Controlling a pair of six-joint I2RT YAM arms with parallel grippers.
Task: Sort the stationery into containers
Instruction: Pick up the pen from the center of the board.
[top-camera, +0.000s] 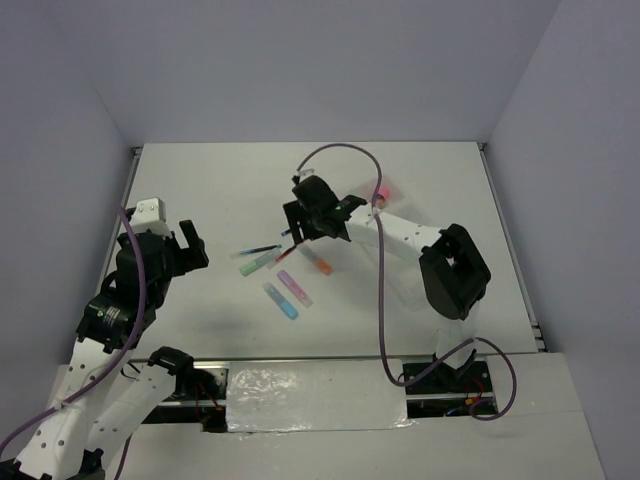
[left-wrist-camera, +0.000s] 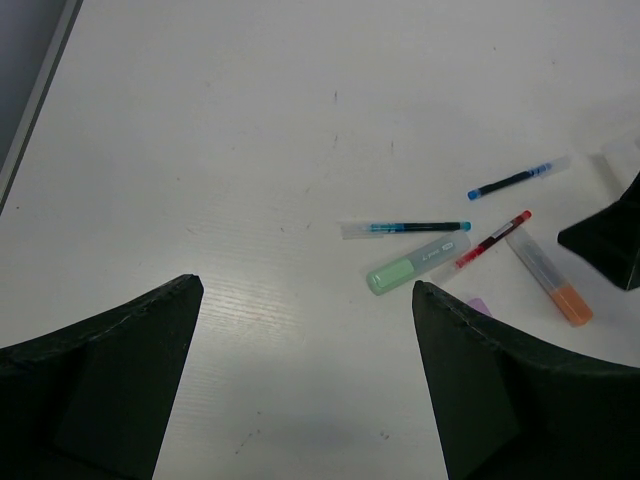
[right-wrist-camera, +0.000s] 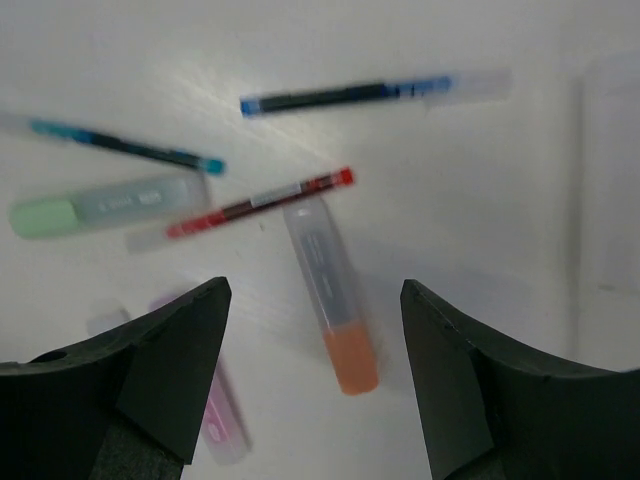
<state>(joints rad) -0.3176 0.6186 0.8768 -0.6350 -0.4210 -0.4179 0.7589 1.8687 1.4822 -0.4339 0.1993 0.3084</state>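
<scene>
Pale grey walls (top-camera: 300, 60) close in the white tabletop (top-camera: 220, 190) on three sides. The stationery (top-camera: 293, 287) lies scattered at its middle, with a pink cylinder (top-camera: 381, 190) nearer the far edge. The right arm (top-camera: 400, 232) hangs with jaws wide over the orange stick (right-wrist-camera: 332, 300). The left arm (top-camera: 125, 290) has its jaws wide near the left edge.

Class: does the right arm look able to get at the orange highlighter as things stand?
Probably yes: the right gripper hangs open above the orange highlighter, nothing covering it; the red pen lies close.
</scene>
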